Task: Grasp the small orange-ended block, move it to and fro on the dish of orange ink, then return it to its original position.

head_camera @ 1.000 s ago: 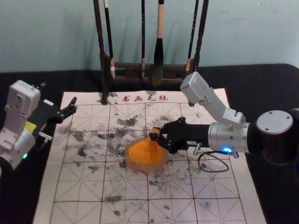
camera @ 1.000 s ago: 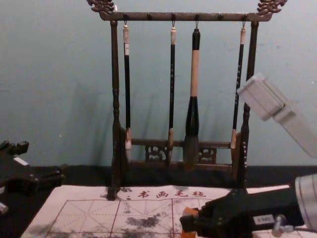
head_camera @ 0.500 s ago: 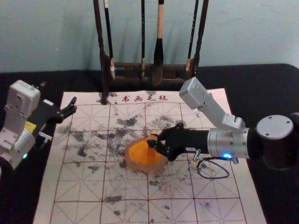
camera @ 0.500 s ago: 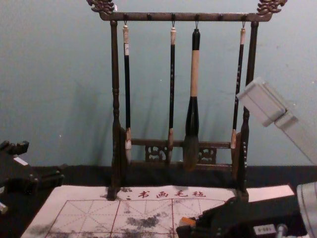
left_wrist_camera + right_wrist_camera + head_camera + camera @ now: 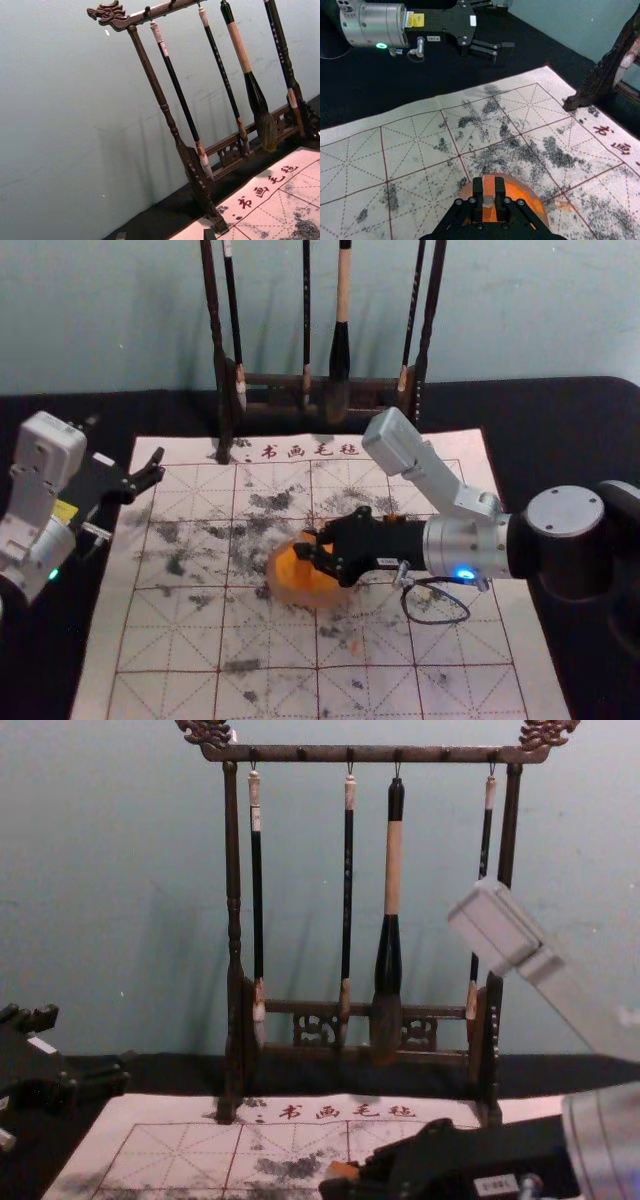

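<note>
Over the dish of orange ink (image 5: 288,580) on the mat, my right gripper (image 5: 308,545) holds the small block. Seen from the right wrist, that right gripper (image 5: 490,197) is shut on the block (image 5: 489,187), whose top is orange with a pale band below; the orange dish (image 5: 535,202) lies beneath and around it. The block's orange end (image 5: 342,1170) also peeks out by the fingertips in the chest view. How far its lower end reaches into the ink is hidden. My left gripper (image 5: 152,472) stays parked, open, at the mat's left edge.
A dark wooden rack (image 5: 270,380) with several hanging brushes stands behind the mat. The gridded mat (image 5: 180,640) with black smudges lies over the black table (image 5: 560,420).
My right gripper and the block have moved left over the dish, after first coming nearer the robot and lower. The left arm has stayed still.
</note>
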